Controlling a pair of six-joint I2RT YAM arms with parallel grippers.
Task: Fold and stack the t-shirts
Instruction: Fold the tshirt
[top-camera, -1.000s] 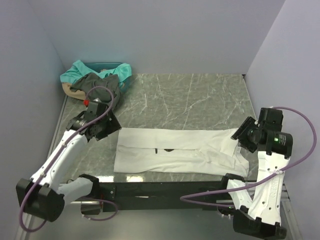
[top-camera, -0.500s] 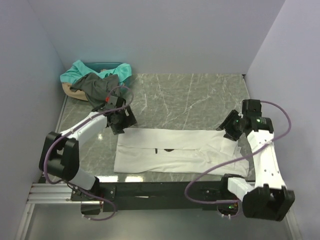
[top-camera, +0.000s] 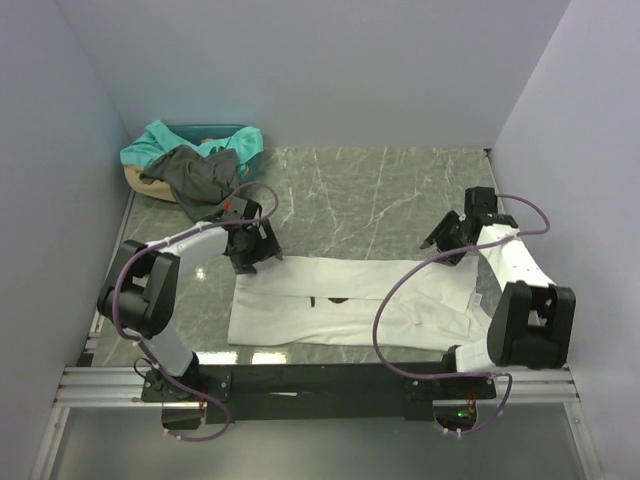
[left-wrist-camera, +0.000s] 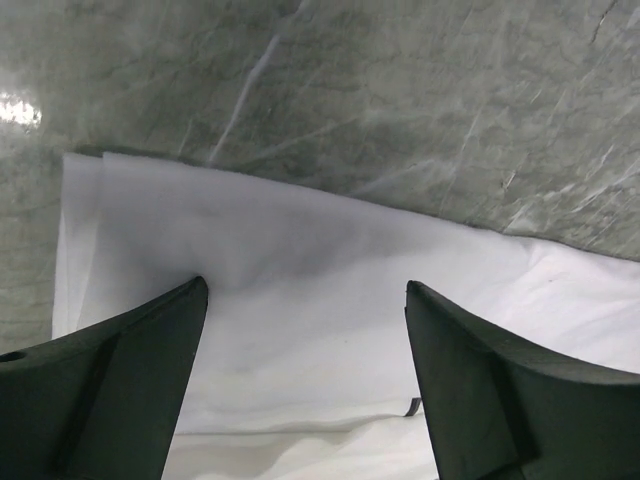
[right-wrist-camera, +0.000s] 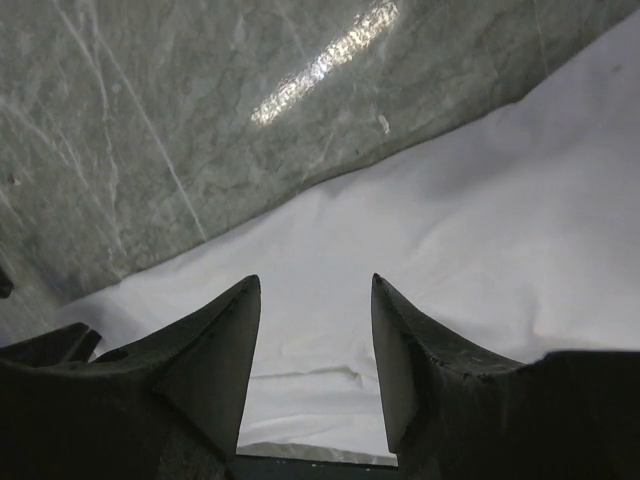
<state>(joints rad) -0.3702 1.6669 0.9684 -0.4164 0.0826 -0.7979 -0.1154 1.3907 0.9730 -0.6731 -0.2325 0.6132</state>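
Large white soft-cloth t-shirt (top-camera: 350, 300), laid out as a long flat band, lies across the 6 o'clock half of the grey-green marbled worktop (top-camera: 380, 190). The left end effector (top-camera: 252, 252) hangs over the band's 10 o'clock corner and the right end effector (top-camera: 445, 238) over its 2 o'clock corner. Both have their fingers spread apart with nothing between them. The cloth is probably light, limp and layered. It is best pinched at these far-edge corners through every layer, or the fold may slide open on the glossy stone. A crumpled dark grey t-shirt (top-camera: 200, 175) and a teal t-shirt (top-camera: 160, 140) are heaped at 10 o'clock. Plain lilac walls (top-camera: 330, 70) enclose three sides.
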